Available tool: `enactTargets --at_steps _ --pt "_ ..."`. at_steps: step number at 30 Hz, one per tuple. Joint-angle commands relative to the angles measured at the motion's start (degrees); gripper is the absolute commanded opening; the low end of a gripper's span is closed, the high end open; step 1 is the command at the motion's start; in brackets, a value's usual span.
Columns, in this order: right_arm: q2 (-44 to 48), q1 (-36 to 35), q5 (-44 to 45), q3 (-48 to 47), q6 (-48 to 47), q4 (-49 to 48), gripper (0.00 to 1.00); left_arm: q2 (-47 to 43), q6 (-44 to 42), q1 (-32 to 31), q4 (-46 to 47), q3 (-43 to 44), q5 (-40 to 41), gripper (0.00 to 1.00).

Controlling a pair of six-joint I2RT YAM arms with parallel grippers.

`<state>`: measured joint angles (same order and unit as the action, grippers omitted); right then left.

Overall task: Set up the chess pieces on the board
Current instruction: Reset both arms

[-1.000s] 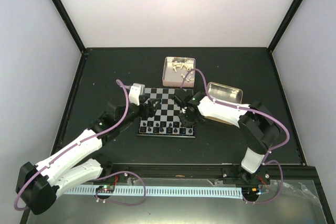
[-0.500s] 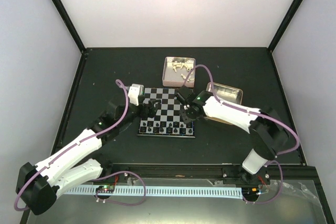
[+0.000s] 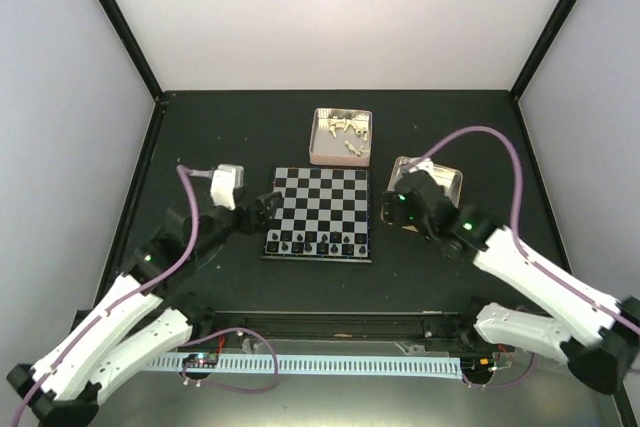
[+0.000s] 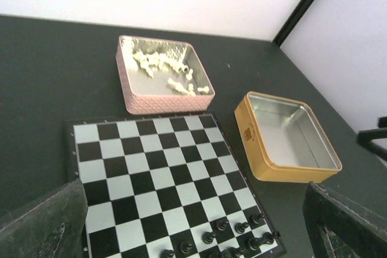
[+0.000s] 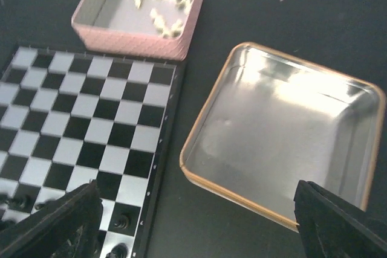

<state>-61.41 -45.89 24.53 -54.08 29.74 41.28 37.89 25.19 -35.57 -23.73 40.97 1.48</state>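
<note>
Board [image 3: 320, 197] with black pieces [image 3: 300, 245] on its near edge, white pieces [image 3: 340, 129] in a tin [image 3: 338, 159] behind it, left gripper [image 3: 266, 210] and right gripper [image 3: 396, 205] beside it gaped wide, empty

Bright, even light washes the white walls [image 3: 330, 7] pale above my dark, matt worktop [image 3: 460, 127], where shadows stay faint. Glare streaks the empty gold tin [image 5: 272, 125]. My fingers [image 4: 42, 228] loom soft and out of focus in the wrist views' lower corners.

White left arm [image 3: 112, 305] and right arm [image 3: 532, 273], black joints [image 3: 468, 230], purple cables [image 3: 480, 131], black fingers [image 4: 42, 222].
</note>
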Motion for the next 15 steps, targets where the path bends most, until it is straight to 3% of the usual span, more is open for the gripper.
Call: enactTargets --at_steps 1,5,15 --pt "11.49 0.35 9.57 2.76 1.4 1.8 0.89 -8.78 -2.68 0.33 -6.56 2.58 6.05 0.99" --pt "21.17 0.29 12.86 3.91 1.99 5.75 1.0 -16.2 -3.54 0.4 -11.12 4.21 10.48 0.99" --pt "37.94 0.33 24.02 0.62 9.41 18.21 1.0 -23.65 -2.87 0.35 -27.62 10.64 20.24 0.99"
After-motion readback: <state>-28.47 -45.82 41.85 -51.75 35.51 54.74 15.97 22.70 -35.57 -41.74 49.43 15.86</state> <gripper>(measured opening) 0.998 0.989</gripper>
